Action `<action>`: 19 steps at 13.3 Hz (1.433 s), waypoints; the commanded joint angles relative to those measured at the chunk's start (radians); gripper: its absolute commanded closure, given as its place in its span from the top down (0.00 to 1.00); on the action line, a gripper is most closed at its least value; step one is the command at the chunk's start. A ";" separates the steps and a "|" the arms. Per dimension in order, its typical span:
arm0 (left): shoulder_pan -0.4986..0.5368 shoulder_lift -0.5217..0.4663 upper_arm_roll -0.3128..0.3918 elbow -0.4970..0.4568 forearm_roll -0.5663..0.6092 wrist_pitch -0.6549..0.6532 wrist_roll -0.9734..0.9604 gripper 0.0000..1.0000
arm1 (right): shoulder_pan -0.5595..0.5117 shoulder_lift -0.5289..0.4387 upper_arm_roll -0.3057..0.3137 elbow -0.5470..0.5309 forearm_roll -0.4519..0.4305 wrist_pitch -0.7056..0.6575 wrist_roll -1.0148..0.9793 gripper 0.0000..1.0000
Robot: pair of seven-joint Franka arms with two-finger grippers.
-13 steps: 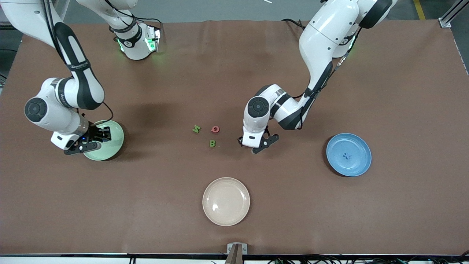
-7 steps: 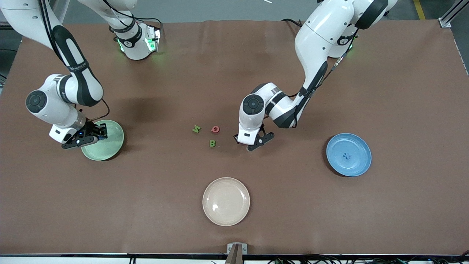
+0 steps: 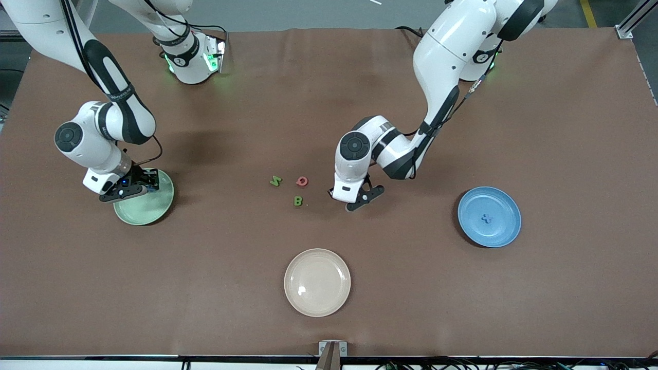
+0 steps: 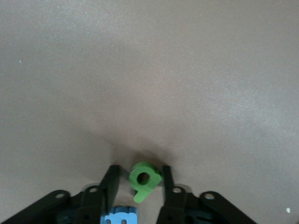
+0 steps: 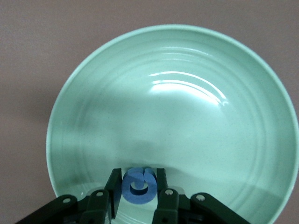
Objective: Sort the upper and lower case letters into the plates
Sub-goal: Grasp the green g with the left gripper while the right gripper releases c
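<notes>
1. Left tool (image 4: pixel 138 184) low at the tabletop (image 3: pixel 462 308) centre, narrowed on a green lowercase letter (image 4: pixel 144 180), its fingers at both sides of it; a blue letter (image 4: pixel 120 215) lies just beside it.
2. Right tool (image 5: pixel 138 186) over the pale green plate (image 5: pixel 187 130), clamped on a blue C (image 5: pixel 138 186).
3. Green N (image 3: pixel 276 181), red Q (image 3: pixel 302 181) and green B (image 3: pixel 298 201) lie loose mid-tabletop.
4. Blue plate (image 3: pixel 501 234), toward the left arm's end, holds a blue x (image 3: pixel 486 219).
5. Cream plate (image 3: pixel 317 282) sits nearest the front camera.
</notes>
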 commanded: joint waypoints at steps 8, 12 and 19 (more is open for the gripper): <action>0.196 -0.109 0.009 0.001 0.010 -0.069 0.091 0.00 | 0.008 -0.108 0.038 0.075 0.000 -0.200 0.074 0.99; 0.356 -0.195 0.009 -0.049 0.010 -0.261 0.287 0.00 | 0.149 -0.130 0.042 0.254 0.007 -0.520 0.302 0.99; 0.661 -0.248 -0.020 -0.222 0.010 -0.239 0.620 0.01 | 0.529 -0.087 0.042 0.288 0.012 -0.446 0.987 0.99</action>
